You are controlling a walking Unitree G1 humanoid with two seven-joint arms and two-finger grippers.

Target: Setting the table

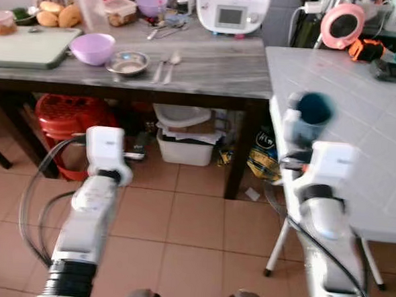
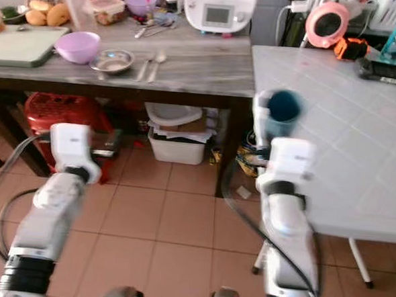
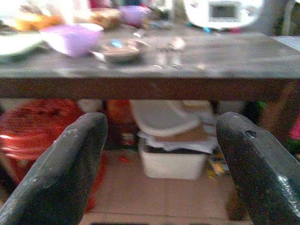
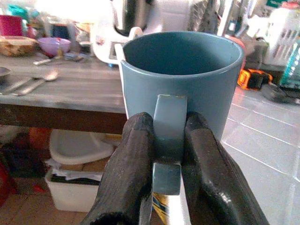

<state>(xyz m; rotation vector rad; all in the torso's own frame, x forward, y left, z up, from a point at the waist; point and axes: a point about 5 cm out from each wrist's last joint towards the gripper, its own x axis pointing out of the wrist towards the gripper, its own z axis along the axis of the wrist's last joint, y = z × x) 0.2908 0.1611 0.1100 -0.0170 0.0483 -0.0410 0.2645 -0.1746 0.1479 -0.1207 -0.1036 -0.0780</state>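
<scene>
My right gripper [image 4: 169, 140] is shut on the handle of a blue mug [image 4: 183, 79], held upright at the near-left edge of the white tiled table [image 1: 360, 131]. The same blue mug [image 1: 312, 110] shows just ahead of my right arm. My left gripper [image 3: 161, 154] is open and empty, held low in front of the grey wooden table [image 1: 209, 72]. On that table sit a purple bowl [image 1: 92, 47], a small metal bowl [image 1: 128, 63], a fork and a spoon [image 1: 167, 65].
A cutting board [image 1: 26, 46], food containers, a smaller purple bowl [image 1: 151, 3] and a white kitchen appliance [image 1: 232, 9] crowd the grey table. Under it stand a red stool [image 1: 62, 116] and a white bin [image 1: 185, 137]. A pink round object [image 1: 342, 25] and gadgets lie on the tiled table's far side.
</scene>
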